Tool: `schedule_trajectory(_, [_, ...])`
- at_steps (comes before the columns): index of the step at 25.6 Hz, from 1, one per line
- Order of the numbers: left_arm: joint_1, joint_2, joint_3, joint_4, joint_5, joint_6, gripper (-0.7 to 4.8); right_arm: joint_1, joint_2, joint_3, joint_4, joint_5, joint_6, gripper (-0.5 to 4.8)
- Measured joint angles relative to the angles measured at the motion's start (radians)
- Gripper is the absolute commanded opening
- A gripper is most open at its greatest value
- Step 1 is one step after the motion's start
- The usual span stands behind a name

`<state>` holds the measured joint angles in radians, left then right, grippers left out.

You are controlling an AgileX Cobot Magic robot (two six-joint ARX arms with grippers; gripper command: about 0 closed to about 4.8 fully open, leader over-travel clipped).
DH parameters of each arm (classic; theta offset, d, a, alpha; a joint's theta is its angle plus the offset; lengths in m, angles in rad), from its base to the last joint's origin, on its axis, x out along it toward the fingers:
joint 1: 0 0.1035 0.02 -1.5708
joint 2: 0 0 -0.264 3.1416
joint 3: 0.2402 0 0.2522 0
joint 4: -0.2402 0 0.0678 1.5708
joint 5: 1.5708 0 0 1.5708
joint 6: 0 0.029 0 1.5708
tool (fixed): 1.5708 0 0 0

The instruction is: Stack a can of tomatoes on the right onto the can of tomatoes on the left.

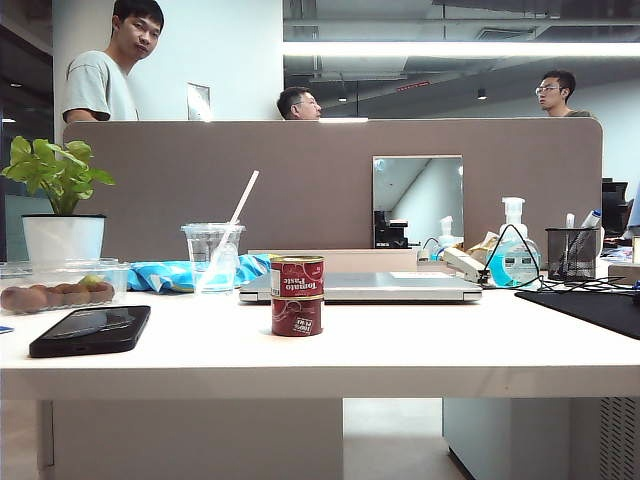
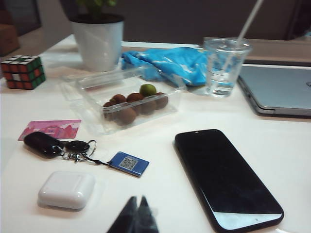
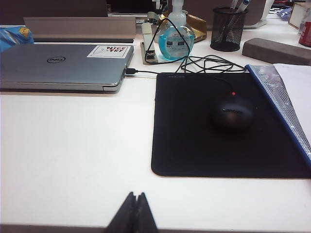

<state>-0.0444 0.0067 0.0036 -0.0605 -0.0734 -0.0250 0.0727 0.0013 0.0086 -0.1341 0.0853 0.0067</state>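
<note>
Nearest the exterior camera lies a flat black smartphone [image 1: 91,330] on the white desk [image 1: 400,350], and just beyond it to the right stand the two red cylindrical tomato paste cans [image 1: 297,296], one already sitting squarely on the other, both upright with their long axes vertical, in front of the closed silver laptop [image 1: 360,287]. By my reckoning the stacking is done and nothing is left to lift. Neither arm shows in that view. The left gripper [image 2: 138,213] hangs low over the near desk edge with its dark fingers pressed together on nothing; ahead of it lie a white earbud case [image 2: 66,189], a bunch of black keys with a blue tag [image 2: 73,148] and a clear plastic box of brown fruit [image 2: 131,102], but no can is visible in its view. The right gripper [image 3: 135,212] is likewise clenched and empty, with a black mouse pad [image 3: 214,126] and dark mouse [image 3: 232,111] in front of it. The cans stand somewhere between the two claws; I cannot tell which is nearer.
</note>
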Motion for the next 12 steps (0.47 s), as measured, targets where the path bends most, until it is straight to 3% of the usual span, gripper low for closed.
schedule_trajectory(12, [0.0, 0.0, 0.0, 0.0, 0.006, -0.033, -0.05, 0.0, 0.0, 0.0, 0.0, 0.0, 0.0, -0.08])
